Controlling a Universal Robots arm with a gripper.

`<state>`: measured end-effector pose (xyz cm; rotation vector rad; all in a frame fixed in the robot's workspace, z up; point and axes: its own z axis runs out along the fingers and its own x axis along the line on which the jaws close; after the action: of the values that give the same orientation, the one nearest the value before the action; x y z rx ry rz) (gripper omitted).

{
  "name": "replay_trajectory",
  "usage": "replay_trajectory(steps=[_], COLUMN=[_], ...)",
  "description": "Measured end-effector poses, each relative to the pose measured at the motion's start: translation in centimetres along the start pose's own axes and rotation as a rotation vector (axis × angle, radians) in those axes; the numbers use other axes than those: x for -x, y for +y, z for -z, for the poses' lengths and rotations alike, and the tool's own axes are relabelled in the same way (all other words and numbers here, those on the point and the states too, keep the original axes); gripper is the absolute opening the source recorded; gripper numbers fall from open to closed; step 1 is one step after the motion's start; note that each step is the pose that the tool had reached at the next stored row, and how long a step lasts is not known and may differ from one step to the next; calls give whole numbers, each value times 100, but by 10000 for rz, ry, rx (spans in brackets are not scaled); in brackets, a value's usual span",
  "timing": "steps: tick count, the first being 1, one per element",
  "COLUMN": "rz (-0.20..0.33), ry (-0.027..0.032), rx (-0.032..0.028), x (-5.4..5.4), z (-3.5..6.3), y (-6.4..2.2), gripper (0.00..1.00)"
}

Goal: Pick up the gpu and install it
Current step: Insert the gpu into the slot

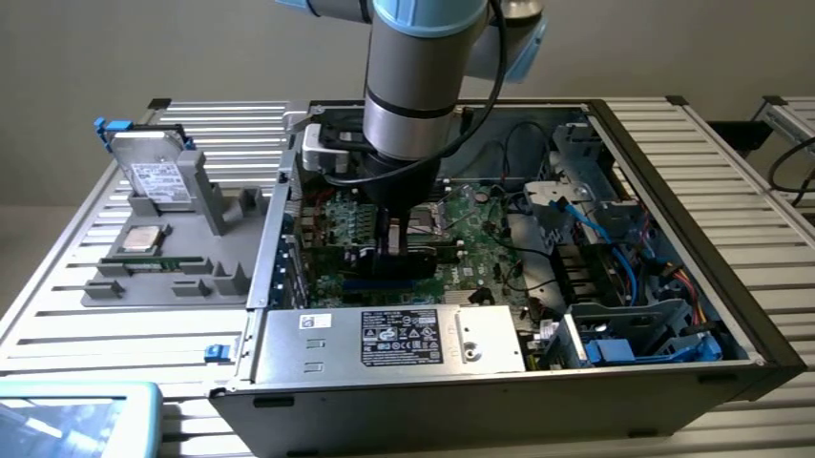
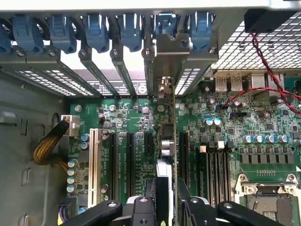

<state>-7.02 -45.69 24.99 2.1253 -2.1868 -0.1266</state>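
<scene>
One end effector (image 1: 392, 250) is working inside the open computer case (image 1: 510, 410) in the exterior view. It is gripping the gpu (image 1: 410, 250), which is standing on edge over the motherboard (image 1: 478, 239) near the case's rear wall. The arm is crowding the walls here, so any sideways correction is risking contact with the chassis.

In the wrist view, the end effector (image 2: 167, 212) is clamping the gpu (image 2: 164, 179) between its fingers (image 2: 141, 209). The card is running edge-on toward the rear openings, and its silver bracket (image 2: 170, 56) is sitting under the blue retention clips (image 2: 129, 30). Whether the card edge is lying in a slot or just above one cannot be told.

Hazards are arising as follows:
- Tilt in the grip is likely to jam the edge connector against a slot wall.
- Offset toward a neighbouring expansion slot (image 2: 130, 160) is likely to press the card onto bare board components.
- A misaligned bracket is likely to catch on the rear frame.
- The red and black wires (image 2: 263, 66) are lying near enough to snag.
</scene>
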Motion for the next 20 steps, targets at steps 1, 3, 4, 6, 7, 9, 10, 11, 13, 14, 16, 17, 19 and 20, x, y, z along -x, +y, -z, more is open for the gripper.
replay_trajectory(steps=[1, 3, 4, 6, 7, 9, 10, 11, 13, 14, 16, 17, 19, 20], rz=[0, 0, -1, -3, -4, -5, -5, -5, -5, -6, -11, -12, -14, -14], ry=[-2, 1, 3, 18, 29, 40, 40, 41, 42, 47, 82, 98, 117, 119], rx=[-1, 0, 0, -1, -2, -1, -2, -1, -1, 1, 1, 5, 11, 14], x=[0, -2, -2, -2, -2, -2, -2, -3, -2, -2, -2, -2, -2, -2], z=[-1, -3, -3, -3, -4, -4, -5, -5, -8, -11, -16, -19, -20, -19], y=[0, 2, 2, 2, 2, 2, 2, 2, 2, 2, 2, 2, 2, 3], gripper=[29, 29, 29, 29, 29, 29, 29, 29, 29, 29, 29, 29, 29, 29])
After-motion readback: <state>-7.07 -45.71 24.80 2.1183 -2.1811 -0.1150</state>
